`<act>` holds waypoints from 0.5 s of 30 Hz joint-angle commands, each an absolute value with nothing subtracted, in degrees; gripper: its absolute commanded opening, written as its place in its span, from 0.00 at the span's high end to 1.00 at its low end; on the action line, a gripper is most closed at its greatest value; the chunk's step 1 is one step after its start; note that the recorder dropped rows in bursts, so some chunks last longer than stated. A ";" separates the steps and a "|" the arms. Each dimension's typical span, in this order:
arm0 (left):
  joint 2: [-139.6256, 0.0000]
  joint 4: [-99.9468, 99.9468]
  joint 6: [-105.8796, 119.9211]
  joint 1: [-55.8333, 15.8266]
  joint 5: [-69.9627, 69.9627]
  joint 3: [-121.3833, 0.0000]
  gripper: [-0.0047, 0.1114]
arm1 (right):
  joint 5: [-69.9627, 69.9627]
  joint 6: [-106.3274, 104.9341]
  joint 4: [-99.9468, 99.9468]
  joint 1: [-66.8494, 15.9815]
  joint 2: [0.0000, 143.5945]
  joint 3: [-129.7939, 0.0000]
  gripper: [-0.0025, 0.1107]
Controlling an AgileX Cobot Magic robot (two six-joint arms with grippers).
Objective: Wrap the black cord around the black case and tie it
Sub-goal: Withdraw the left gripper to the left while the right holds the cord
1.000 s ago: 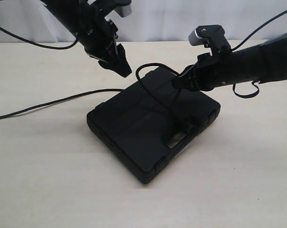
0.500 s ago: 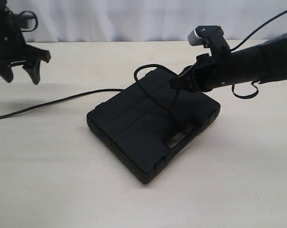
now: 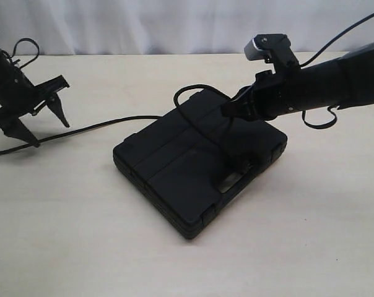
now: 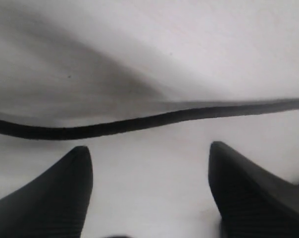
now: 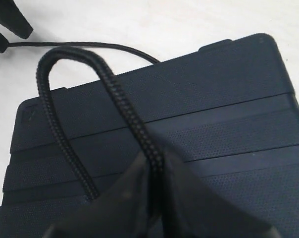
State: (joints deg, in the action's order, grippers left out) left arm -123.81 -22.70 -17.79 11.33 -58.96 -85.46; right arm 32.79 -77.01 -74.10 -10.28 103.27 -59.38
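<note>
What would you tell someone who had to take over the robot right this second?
Left end effector: open and empty, low over the table at the left, just above the cord's loose tail.
Right end effector: shut on the cord, lifting part of it in an arch above the case.
Case: lying flat on the table, in the middle.
Done: the cord crosses the top of the case toward the handle slot.
Left: finish the wrap and tie it; no knot shows.
</note>
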 commanded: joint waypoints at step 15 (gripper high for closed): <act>-123.46 -0.57 -62.27 7.33 -57.81 -85.31 0.42 | 33.20 -77.31 -72.38 -10.13 102.95 -59.24 0.94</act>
